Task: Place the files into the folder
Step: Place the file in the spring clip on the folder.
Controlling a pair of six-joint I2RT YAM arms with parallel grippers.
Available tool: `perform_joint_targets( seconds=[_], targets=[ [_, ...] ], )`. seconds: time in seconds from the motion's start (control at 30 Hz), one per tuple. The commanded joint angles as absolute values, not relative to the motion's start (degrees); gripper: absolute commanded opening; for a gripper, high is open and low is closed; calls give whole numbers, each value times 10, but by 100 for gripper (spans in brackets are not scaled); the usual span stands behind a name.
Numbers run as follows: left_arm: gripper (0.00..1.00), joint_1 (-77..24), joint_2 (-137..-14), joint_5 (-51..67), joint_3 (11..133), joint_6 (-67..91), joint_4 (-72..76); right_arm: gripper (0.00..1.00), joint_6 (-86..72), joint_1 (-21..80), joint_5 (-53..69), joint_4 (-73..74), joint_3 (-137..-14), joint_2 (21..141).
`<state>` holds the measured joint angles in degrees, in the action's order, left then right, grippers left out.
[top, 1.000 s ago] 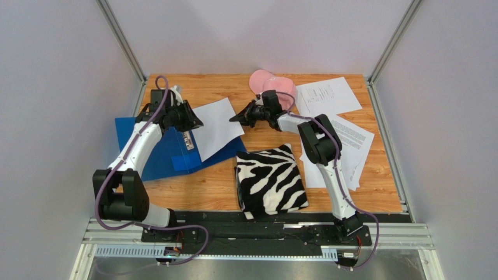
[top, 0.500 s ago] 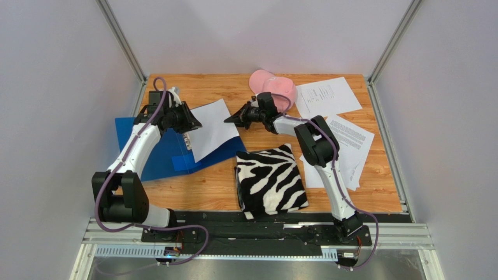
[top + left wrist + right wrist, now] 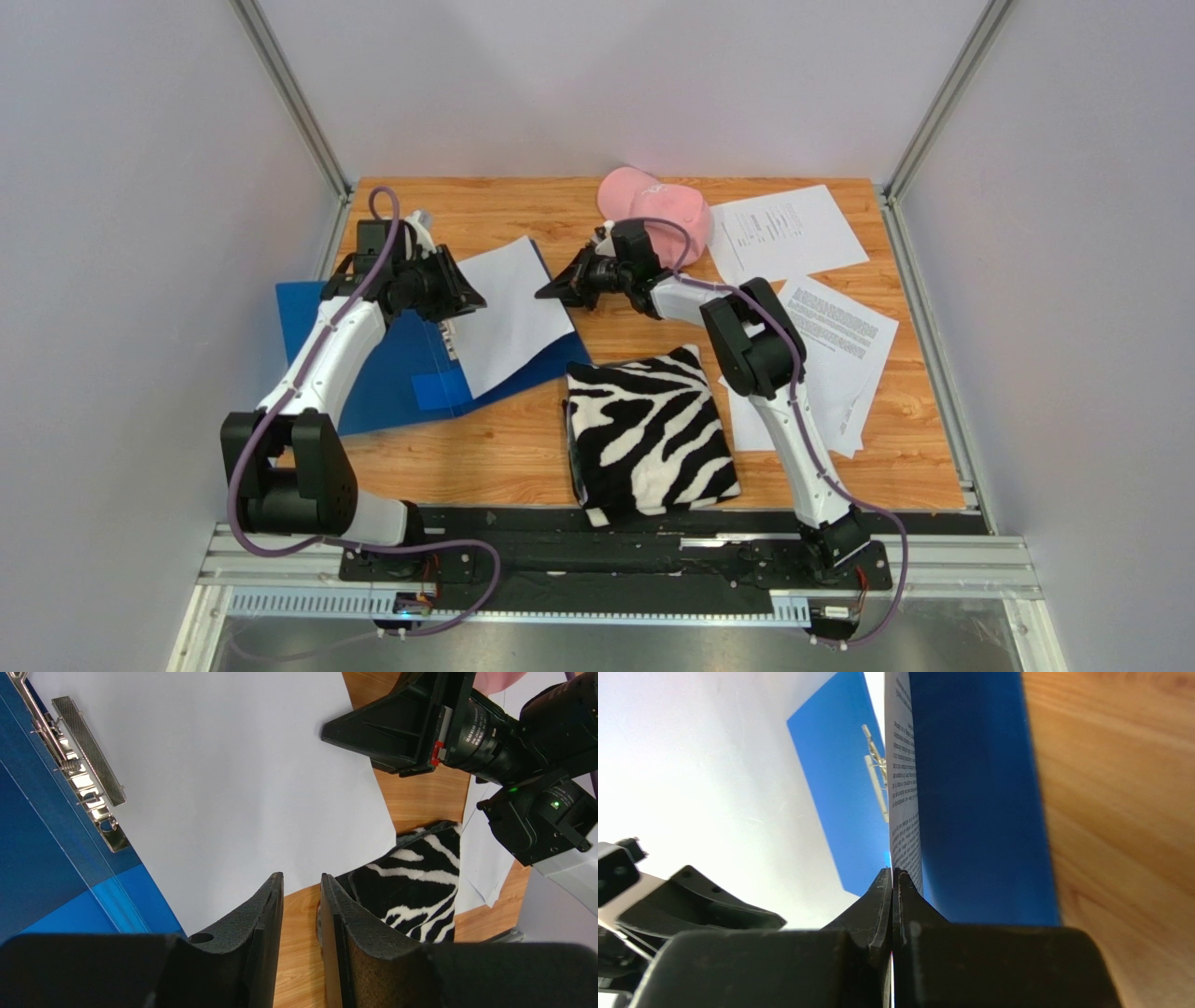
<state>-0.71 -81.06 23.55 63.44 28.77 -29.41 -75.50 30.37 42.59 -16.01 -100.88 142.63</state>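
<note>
While the right gripper (image 3: 551, 291) pinches a sheet (image 3: 512, 315), the open folder (image 3: 358, 378) lies under it.
Sheet covers the folder's right half beside its metal clip (image 3: 84, 777), right edge clamped; left gripper (image 3: 474, 298) hangs above the folder, jaws narrowly parted, empty. More files (image 3: 786, 231) lie well right of the folder on the bench (image 3: 491, 469).

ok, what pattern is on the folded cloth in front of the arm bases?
Black-and-white zebra stripes. The cloth shows best in the top external view.
</note>
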Motion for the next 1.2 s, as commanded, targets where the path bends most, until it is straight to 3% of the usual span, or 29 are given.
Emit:
perform_joint_targets(
  seconds=[0.0, 0.37, 0.57, 0.73, 0.97, 1.17],
  targets=[
    [35, -4, -793, 246, 635, 274, -281, 0, -686, 308, 429, -143, -1041, 1437],
    [35, -4, -793, 250, 635, 273, -280, 0, -636, 313, 422, -106, -1041, 1437],
    [35, -4, -792, 250, 633, 273, -279, 6, -590, 314, 417, -63, -1061, 1438],
    [35, -4, -794, 255, 632, 275, -277, 13, -538, 316, 404, -4, -1096, 1441],
    [35, -4, -793, 257, 627, 276, -273, 32, -468, 316, 373, 82, -1117, 1427],
    [35, -4, -793, 262, 626, 279, -268, 39, -406, 323, 348, 158, -1153, 1420]
  ],
)
